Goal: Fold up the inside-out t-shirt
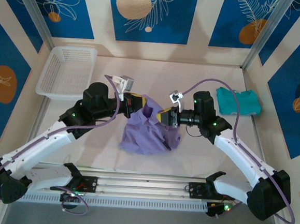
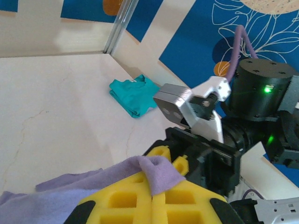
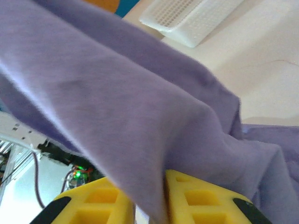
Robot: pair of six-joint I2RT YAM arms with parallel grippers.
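The lavender t-shirt [image 1: 149, 130] hangs bunched between both arms at the table's middle, its lower part resting on the surface. My left gripper [image 1: 135, 103] is shut on the shirt's upper left edge; in the left wrist view a fold of purple cloth [image 2: 159, 175] is pinched between the yellow fingers [image 2: 126, 200]. My right gripper [image 1: 163, 116] is opening on the upper right part. In the right wrist view the fabric [image 3: 140, 107] drapes over the yellow fingers [image 3: 205, 205] and runs down between them.
A white plastic basket [image 1: 66, 71] stands at the back left. A folded teal-green garment [image 1: 238, 102] lies at the back right, also in the left wrist view as a teal garment [image 2: 134, 95]. Patterned blue walls enclose the pale table [image 1: 188, 154].
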